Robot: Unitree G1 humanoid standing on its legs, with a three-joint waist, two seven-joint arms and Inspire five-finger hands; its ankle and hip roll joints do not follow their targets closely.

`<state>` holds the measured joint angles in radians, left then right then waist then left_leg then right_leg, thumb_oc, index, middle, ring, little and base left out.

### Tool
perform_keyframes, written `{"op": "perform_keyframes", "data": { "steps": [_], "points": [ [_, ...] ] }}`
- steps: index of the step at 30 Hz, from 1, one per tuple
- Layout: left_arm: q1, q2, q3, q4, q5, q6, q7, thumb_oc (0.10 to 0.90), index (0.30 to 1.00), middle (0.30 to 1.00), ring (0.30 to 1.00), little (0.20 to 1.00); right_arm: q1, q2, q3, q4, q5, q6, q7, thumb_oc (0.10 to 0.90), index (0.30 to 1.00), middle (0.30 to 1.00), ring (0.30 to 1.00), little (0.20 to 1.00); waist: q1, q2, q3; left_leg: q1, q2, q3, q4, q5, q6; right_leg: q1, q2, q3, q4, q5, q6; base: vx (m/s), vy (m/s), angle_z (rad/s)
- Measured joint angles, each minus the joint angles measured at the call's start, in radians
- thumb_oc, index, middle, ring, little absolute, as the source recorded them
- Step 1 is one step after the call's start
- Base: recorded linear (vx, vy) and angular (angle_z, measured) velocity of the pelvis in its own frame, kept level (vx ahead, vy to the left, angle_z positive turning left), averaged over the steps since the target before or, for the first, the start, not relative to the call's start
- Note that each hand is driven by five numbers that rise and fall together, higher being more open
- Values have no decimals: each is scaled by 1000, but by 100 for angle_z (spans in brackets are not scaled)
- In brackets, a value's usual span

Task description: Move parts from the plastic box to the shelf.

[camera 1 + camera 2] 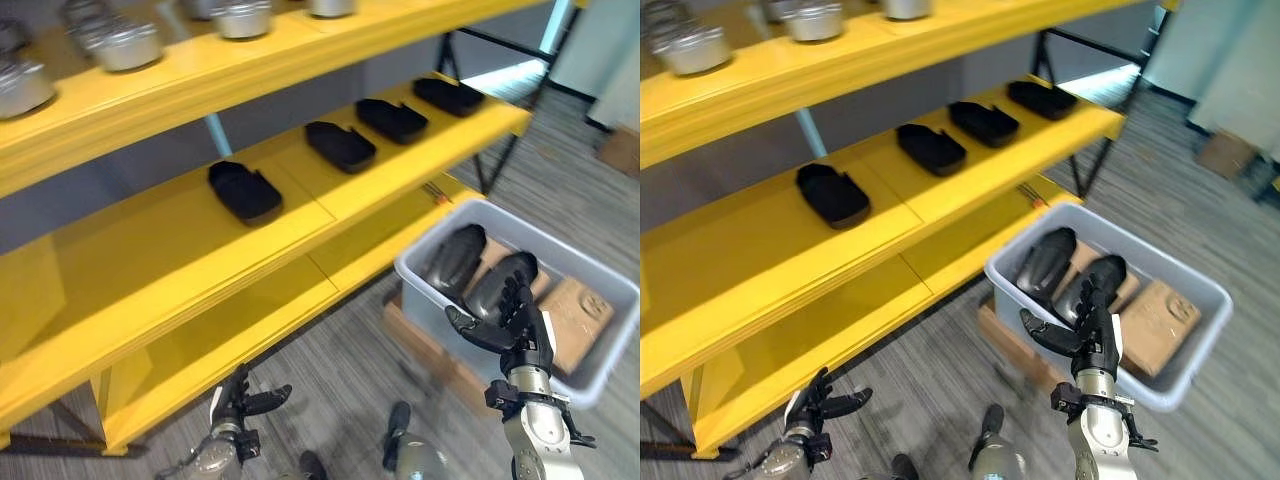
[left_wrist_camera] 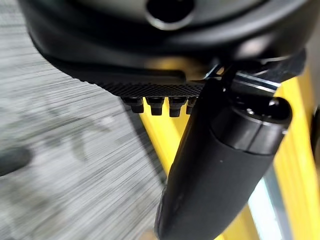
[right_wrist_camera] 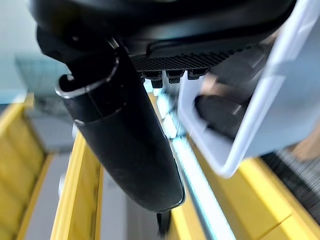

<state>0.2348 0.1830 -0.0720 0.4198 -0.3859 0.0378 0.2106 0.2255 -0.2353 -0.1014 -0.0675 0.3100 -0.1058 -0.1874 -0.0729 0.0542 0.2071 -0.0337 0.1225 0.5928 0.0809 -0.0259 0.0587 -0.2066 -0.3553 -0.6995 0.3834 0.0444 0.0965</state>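
Observation:
A grey plastic box (image 1: 600, 290) stands on the floor at the right, holding two dark curved parts (image 1: 455, 258) and brown cardboard pieces (image 1: 578, 312). Several black parts (image 1: 243, 190) lie in a row on the yellow shelf's (image 1: 150, 250) middle board. My right hand (image 1: 512, 318) hovers at the box's near rim, beside the nearer dark part (image 1: 1095, 285), fingers straight and open, holding nothing. The box's wall (image 3: 280, 95) and a dark part (image 3: 220, 112) show past that hand in the right wrist view. My left hand (image 1: 248, 400) hangs low near the floor by the shelf's bottom board, fingers spread, empty.
Metal round parts (image 1: 125, 45) sit on the top board. The lowest yellow board (image 1: 260, 320) is bare but for a small tool at its right end. A cardboard slab (image 1: 425, 345) lies under the box. A dark frame (image 1: 500, 150) stands behind the shelf's right end, with a brown carton (image 1: 622, 150) at the far right.

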Motion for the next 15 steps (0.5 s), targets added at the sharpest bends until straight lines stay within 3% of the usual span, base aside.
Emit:
{"op": "perform_keyframes", "data": {
  "steps": [1,2,4,5,6,8,9,10,12,15],
  "points": [
    [20,-12,7,-5,-3,0,4,900,1000,1000,1000,1000,11,-3,0,1,8,2,-2,900,1000,1000,1000,1000,7,5,5,1,7,5,-21,1,0,44,-20,8,9,-31,32,10,-139,-121],
    [28,-10,6,-7,-3,2,3,900,1000,1000,1000,1000,18,-1,-2,2,8,4,-9,900,1000,1000,1000,1000,0,-4,10,1,7,1,-28,5,-14,84,-30,13,-16,-47,57,6,-210,-78],
    [33,-5,24,-9,-4,7,3,900,1000,1000,1000,1000,44,5,-3,-2,8,0,-9,900,1000,1000,1000,1000,-5,-33,8,-6,9,-13,-32,32,-54,161,-35,91,-89,-95,108,24,-164,-53],
    [31,-14,34,-5,-5,8,2,900,1000,1000,1000,1000,49,5,-11,2,9,3,-10,900,1000,1000,1000,1000,6,-27,15,-8,25,-15,-41,38,-71,153,-9,88,-119,-87,85,96,-187,-58],
    [30,-7,40,-20,-5,7,0,900,1000,1000,1000,1000,69,27,-30,1,17,4,-19,900,1000,1000,1000,1000,-10,-45,13,-20,26,-33,-48,34,-114,142,26,95,-177,-79,70,78,-125,-65],
    [32,-7,37,-34,-12,7,-1,900,1000,1000,1000,1000,85,22,-52,-2,18,4,-36,900,1000,1000,1000,1000,-20,-62,15,-15,37,-52,83,11,-96,126,39,103,-198,-76,67,126,-197,-71],
    [42,-10,37,-49,-18,7,-4,900,1000,1000,1000,1000,94,8,-66,-11,18,3,-40,900,1000,1000,1000,1000,-27,-40,2,4,48,-59,100,-12,-99,118,55,104,-202,-57,55,150,-265,-57],
    [49,-22,44,-62,-32,5,-3,900,1000,1000,1000,1000,113,-14,-91,-12,17,-2,-44,900,1000,1000,1000,1000,-67,-6,-21,26,65,-81,20,-25,-127,88,89,107,-172,-52,27,163,-315,-34],
    [12,-17,47,-76,-34,-2,-2,900,1000,1000,1000,1000,127,-9,-115,-10,28,2,-58,900,1000,1000,1000,1000,-81,-26,-30,15,86,-54,9,-13,-129,41,106,134,-135,-74,-13,185,-313,-15],
    [22,-17,37,-78,-34,-1,-3,900,1000,1000,1000,1000,118,-9,-108,-12,29,1,-53,900,1000,1000,1000,1000,-95,-13,-37,19,113,-43,22,-15,-135,26,134,152,-98,-100,-44,195,-266,-20]
  ]
}}
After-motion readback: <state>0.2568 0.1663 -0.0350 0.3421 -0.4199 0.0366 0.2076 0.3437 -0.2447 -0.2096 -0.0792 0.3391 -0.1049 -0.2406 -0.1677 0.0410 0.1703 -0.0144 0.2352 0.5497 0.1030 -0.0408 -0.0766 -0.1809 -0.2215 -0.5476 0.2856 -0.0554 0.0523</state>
